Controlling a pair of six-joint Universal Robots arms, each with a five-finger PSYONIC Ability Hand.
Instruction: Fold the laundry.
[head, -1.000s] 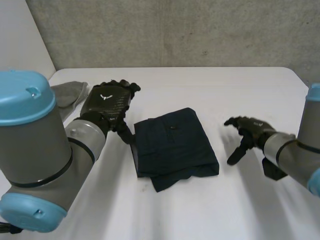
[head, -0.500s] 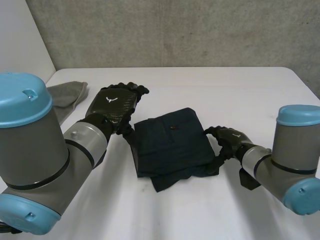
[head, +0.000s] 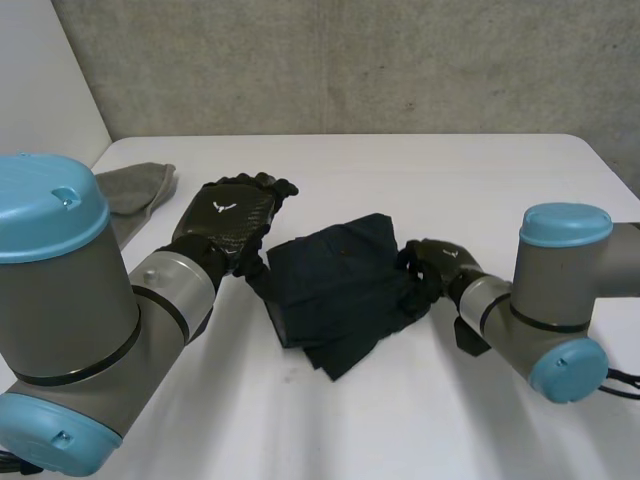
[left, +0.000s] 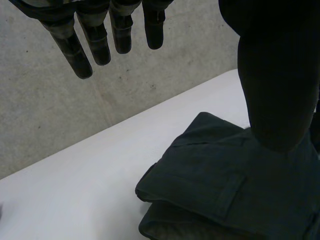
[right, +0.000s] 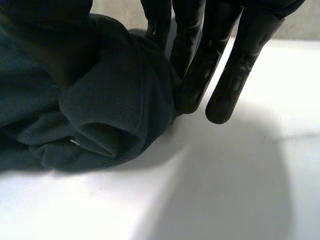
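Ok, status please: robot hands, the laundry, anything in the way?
Left robot hand open, at one edge of dark garment. Right robot hand pinches opposite edge, cloth bunched there. Grey cloth lies apart, not obstructing.

folded garment (head: 340, 285) lies on the table (head: 450, 180) between left hand (head: 225, 215) and right hand (head: 432, 262), another cloth (head: 135, 188) far left.

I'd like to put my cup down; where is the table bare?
Bare: the far strip of table beyond the dark garment, and the near stretch between the arms. Crowded: the middle, where left hand and right hand flank the garment; grey cloth fills the far left corner.
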